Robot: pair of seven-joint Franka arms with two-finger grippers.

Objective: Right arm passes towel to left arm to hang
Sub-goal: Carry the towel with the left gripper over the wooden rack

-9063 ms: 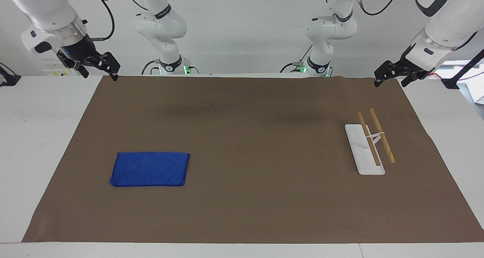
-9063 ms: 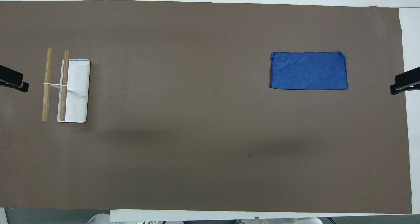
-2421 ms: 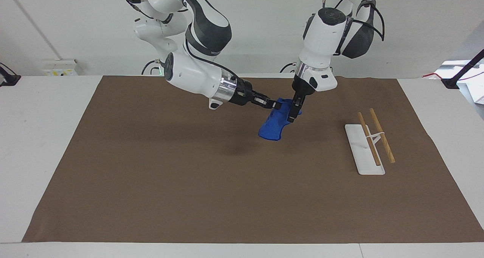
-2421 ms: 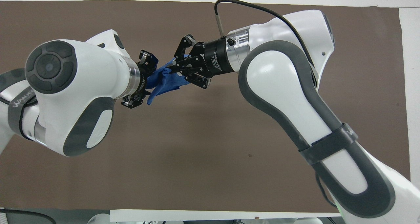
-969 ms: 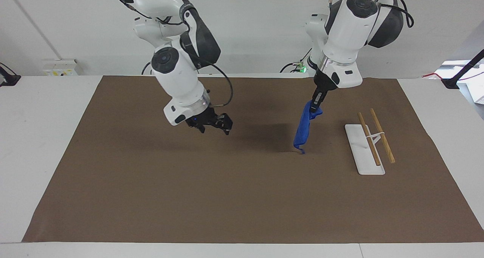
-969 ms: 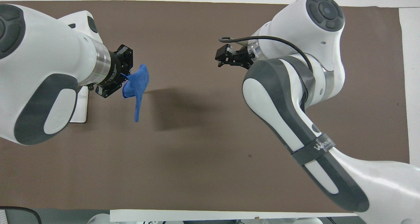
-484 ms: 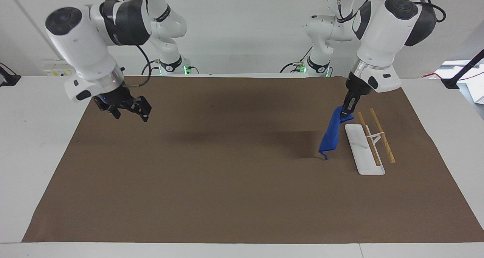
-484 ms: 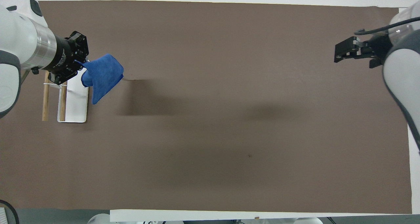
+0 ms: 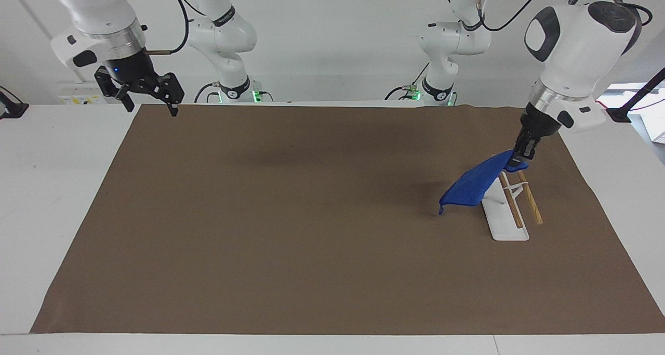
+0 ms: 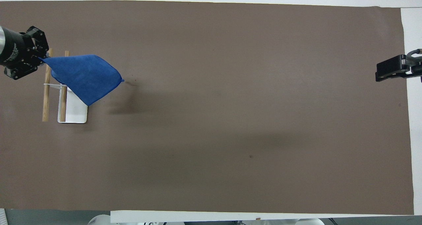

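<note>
My left gripper [image 9: 521, 155] [image 10: 41, 58] is shut on one corner of the blue towel [image 9: 474, 185] [image 10: 85, 76], up over the rack. The towel trails from it across the rack's wooden bars [image 9: 526, 188] [image 10: 47, 96], its free end hanging in the air off the rack's side toward the table's middle. The rack's white base [image 9: 504, 226] [image 10: 75, 111] stands at the left arm's end of the table. My right gripper [image 9: 148, 97] [image 10: 393, 71] is open and empty, raised over the mat's edge at the right arm's end, with its blue light showing.
A brown mat [image 9: 311, 230] [image 10: 230, 119] covers the table. Two slimmer white arms with green base lights [image 9: 228, 38] [image 9: 447, 43] stand at the robots' edge of the table.
My left gripper has carried the towel sideways over the rack, so the cloth now drapes across the bars. My right arm has drawn back and up to its own end of the table.
</note>
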